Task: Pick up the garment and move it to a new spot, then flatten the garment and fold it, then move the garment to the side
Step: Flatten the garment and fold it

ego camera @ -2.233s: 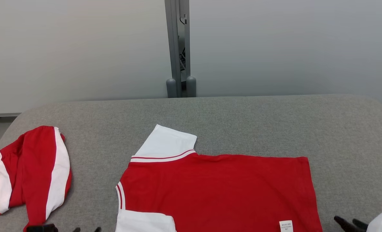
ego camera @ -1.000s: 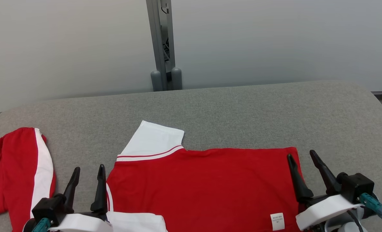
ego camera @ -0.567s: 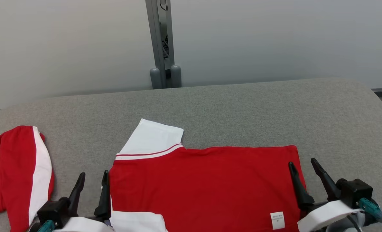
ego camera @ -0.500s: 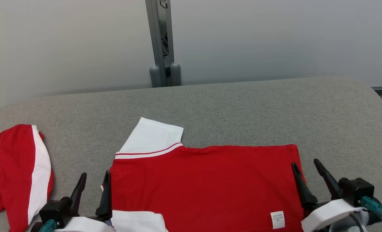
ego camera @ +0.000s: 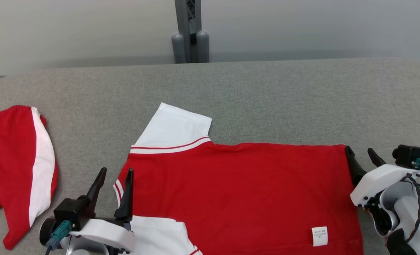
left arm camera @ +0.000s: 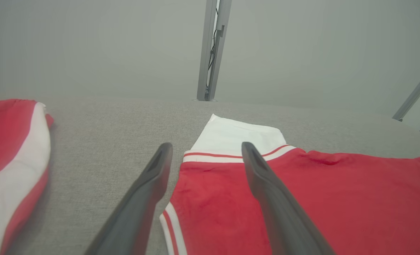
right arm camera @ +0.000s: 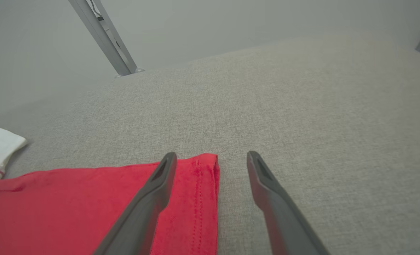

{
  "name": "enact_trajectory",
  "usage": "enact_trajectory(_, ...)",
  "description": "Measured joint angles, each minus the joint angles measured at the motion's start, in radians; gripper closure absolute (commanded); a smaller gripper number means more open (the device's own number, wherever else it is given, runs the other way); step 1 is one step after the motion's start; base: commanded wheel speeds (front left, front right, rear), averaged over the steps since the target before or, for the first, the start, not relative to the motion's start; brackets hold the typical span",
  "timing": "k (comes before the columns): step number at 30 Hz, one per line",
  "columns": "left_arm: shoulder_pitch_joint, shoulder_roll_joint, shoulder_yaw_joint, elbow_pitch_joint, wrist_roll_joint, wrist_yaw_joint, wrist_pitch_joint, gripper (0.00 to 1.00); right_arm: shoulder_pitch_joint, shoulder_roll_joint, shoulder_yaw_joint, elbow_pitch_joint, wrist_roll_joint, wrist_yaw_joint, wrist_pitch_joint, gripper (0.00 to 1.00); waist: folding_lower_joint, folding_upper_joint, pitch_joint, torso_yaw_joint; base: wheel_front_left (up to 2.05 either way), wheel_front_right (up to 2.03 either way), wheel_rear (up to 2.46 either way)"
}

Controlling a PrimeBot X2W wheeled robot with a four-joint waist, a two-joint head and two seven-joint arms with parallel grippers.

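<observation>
**Item: garment** [ego camera: 238, 191]. Red body with white, red-striped sleeves. It lies flat in the lower centre of the head view, on the grey padded table [ego camera: 266, 88]. One white sleeve [ego camera: 176, 125] sticks out toward the upper left. A small white label [ego camera: 319, 236] sits near the lower right hem.

**Left gripper** [ego camera: 116, 170]. Lower left of the head view, jaws spread wide, holding nothing. In the left wrist view one finger stands over bare grey cloth and the other over red fabric, so the garment's left edge runs between them. Contact with the cloth cannot be told.

**Right gripper** [ego camera: 359, 150]. Right edge of the head view, jaws likewise apart and empty. In the right wrist view they straddle the stitched hem corner, with one finger over red and one over the table.

**Neighbouring piece.** A second red-and-white garment [ego camera: 18, 163] lies at the far left, apart from the item.

**Hazards, as judged:**
- A shallow pinch may catch only the top layer, so the lower layer sags and the flat lay is lost.
- A deep pinch may snag the table covering.
- If one side grips and the other slips off its edge, the lift will skew and wrinkle the body.
- The white sleeve may drag or flip.
</observation>
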Motion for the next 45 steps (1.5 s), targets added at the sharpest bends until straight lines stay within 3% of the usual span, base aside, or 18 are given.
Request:
enact_trajectory(22, -0.098, 0.01, -0.004, -0.02, 0.035, -0.01, 0.0, 0.0, -0.163, -0.053, 0.211, 0.171, 0.22, 0.0, 0.058, 0.0, 0.0, 0.0, 0.102, 0.057, 0.0, 0.0, 0.0)
enact_trajectory(23, -0.098, 0.011, -0.005, -0.021, 0.035, -0.01, 0.0, 0.0, -0.164, -0.054, 0.219, 0.169, 0.23, 0.0, 0.059, 0.11, 0.0, 0.0, 0.102, 0.057, 0.0, 0.0, 0.0)
enact_trajectory(24, -0.098, 0.012, -0.005, -0.023, 0.034, -0.01, 0.0, 0.0, -0.164, -0.054, 0.225, 0.165, 0.244, 0.0, 0.059, 1.0, 0.0, 0.0, 0.103, 0.057, 0.0, 0.0, 0.0)
enact_trajectory(34, -0.141, 0.051, -0.012, -0.039, 0.007, -0.01, 0.0, 0.0, -0.166, -0.07, 0.323, 0.129, 0.316, 0.0, 0.036, 1.0, 0.0, 0.0, 0.094, 0.046, 0.0, 0.0, 0.0)
enact_trajectory(41, -0.224, 0.132, -0.09, 0.047, -0.036, -0.01, 0.0, 0.0, -0.156, -0.072, 0.401, 0.101, 0.34, 0.0, -0.007, 1.0, 0.0, 0.0, 0.076, 0.017, 0.0, 0.0, 0.0)
enact_trajectory(45, -0.314, 0.198, -0.181, 0.137, -0.085, -0.01, 0.054, 0.0, -0.156, -0.074, 0.443, 0.09, 0.352, 0.0, -0.023, 1.0, 0.0, 0.0, 0.077, -0.008, 0.0, 0.0, 0.0)
